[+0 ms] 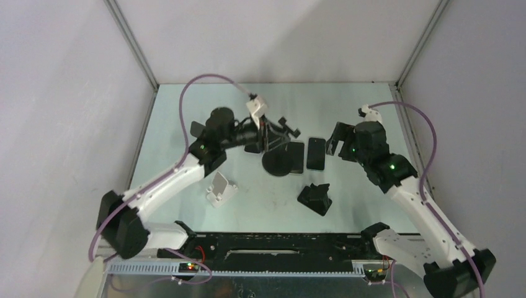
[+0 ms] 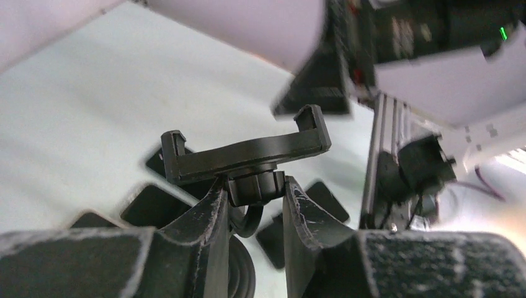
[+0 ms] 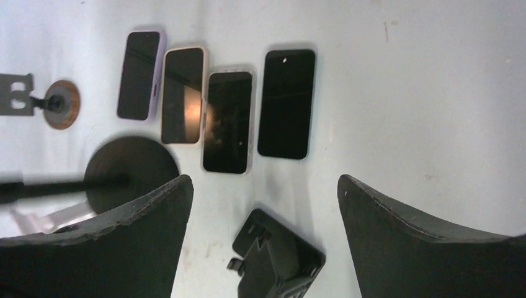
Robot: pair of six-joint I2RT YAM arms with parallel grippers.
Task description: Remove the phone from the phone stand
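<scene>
From above, the left gripper (image 1: 265,133) reached over to the phone stand (image 1: 277,162), whose round black base sat directly below the fingers and whose clamp cradle (image 1: 287,129) stood just past them. The phones (image 1: 316,153) lay flat on the table (image 1: 347,99) between the two grippers, near the right gripper (image 1: 335,141). A white stand (image 1: 220,189) and a small black stand (image 1: 315,198) sat back towards the arm bases.

In the left wrist view, the left gripper (image 2: 254,189) was clamped on the phone stand's neck, with one finger (image 2: 205,217) pressed on each side of the joint. The cradle (image 2: 248,152) sat just above the fingertips and held no phone.

In the right wrist view, the right gripper (image 3: 265,186) hung with its fingers spread wide, gripping nothing. Four phones (image 3: 286,102) lay face up in a row ahead of the fingers, off the stand. The stand's base (image 3: 131,167) lay by the left finger, and the small black stand (image 3: 276,261) lay between the fingers.
</scene>
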